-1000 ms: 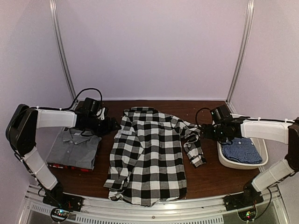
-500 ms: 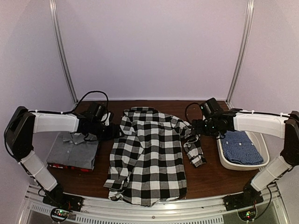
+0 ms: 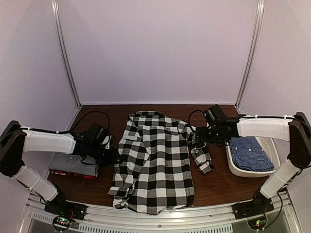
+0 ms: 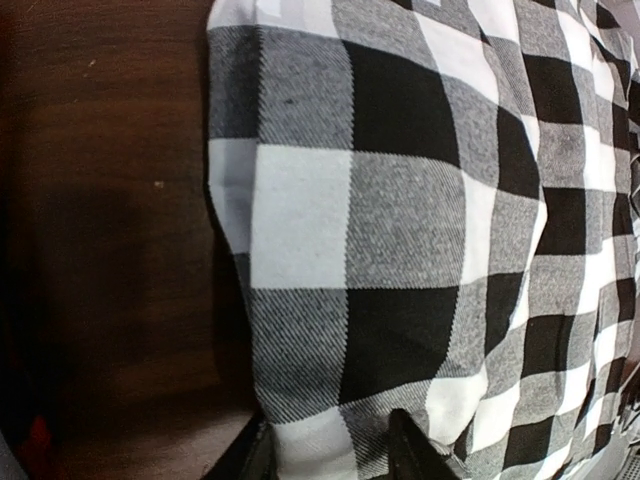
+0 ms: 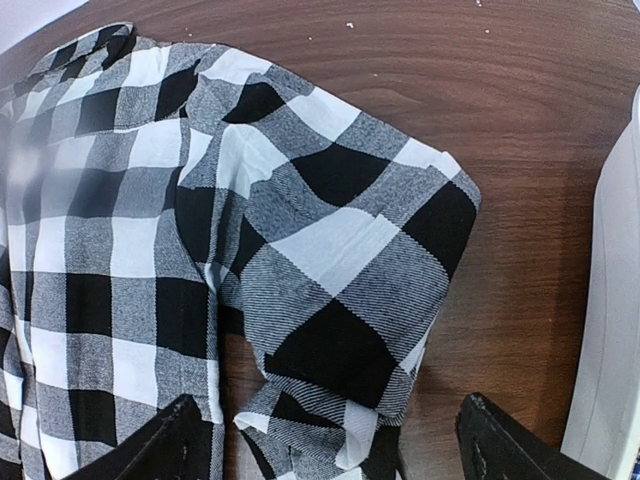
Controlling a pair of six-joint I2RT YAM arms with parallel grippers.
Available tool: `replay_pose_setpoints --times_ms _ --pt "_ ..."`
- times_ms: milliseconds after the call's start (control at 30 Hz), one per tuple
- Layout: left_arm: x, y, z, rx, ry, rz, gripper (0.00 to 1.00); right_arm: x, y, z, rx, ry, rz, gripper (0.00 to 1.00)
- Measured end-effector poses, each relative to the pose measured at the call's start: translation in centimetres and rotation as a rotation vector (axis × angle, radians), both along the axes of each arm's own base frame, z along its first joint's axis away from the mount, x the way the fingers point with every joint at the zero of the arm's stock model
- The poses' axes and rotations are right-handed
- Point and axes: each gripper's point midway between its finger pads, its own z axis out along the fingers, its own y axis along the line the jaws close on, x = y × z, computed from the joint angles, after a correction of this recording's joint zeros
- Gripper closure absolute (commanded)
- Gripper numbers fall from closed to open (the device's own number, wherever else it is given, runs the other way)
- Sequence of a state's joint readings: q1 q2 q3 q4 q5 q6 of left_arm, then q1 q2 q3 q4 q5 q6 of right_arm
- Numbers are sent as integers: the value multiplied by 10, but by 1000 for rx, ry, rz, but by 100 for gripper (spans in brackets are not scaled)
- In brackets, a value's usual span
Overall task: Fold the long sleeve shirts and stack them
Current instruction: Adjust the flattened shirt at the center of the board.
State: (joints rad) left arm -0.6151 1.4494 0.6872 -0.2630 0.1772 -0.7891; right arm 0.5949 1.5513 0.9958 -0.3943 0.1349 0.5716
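Note:
The large black-and-white check shirt (image 3: pixel 153 160) lies spread flat in the middle of the table. My left gripper (image 3: pixel 112 155) is low at its left edge. In the left wrist view the gripper (image 4: pixel 335 455) is open, its fingers astride the shirt's edge (image 4: pixel 300 300). My right gripper (image 3: pixel 198 137) hovers open over the shirt's bunched right sleeve (image 3: pixel 203 158), which also shows in the right wrist view (image 5: pixel 340 300) between the wide-apart jaws (image 5: pixel 330 450). The folded grey shirt (image 3: pixel 68 162) lies on the red-black shirt (image 3: pixel 68 173) at the left. The blue fine-checked shirt (image 3: pixel 250 154) lies in the tub.
The white oval tub (image 3: pixel 248 173) stands at the right, just beside the right gripper; its wall shows in the right wrist view (image 5: pixel 610 300). Bare brown table (image 3: pixel 218 187) lies between the shirt and the tub. White walls close the back and sides.
My left gripper has moved nearer and lower, from beside the shirt's shoulder to the middle of its left edge. My right gripper has moved left, from beside the sleeve to over it.

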Motion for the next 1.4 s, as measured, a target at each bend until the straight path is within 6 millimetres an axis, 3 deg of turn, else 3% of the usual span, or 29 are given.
replay_pose_setpoints --times_ms 200,433,600,933,1100,1233,1300,1400 --pt "-2 -3 0 -8 9 11 99 2 3 -3 3 -1 5 11" --pt "4 0 10 10 -11 33 100 4 5 -6 0 -3 8 11" --pt "24 -2 47 16 -92 66 100 4 5 -22 -32 26 18 10" --pt "80 6 152 46 -330 167 100 13 -2 -43 -75 41 -1 16" --pt "120 35 196 76 -424 248 100 24 -3 -49 -89 43 -7 41" --pt "156 70 221 109 -480 321 100 39 -1 -45 -86 21 -12 83" --pt "175 89 233 127 -507 354 100 48 -2 -41 -80 9 -22 97" --pt "200 110 244 149 -534 386 100 62 -5 -31 -75 -11 -39 100"
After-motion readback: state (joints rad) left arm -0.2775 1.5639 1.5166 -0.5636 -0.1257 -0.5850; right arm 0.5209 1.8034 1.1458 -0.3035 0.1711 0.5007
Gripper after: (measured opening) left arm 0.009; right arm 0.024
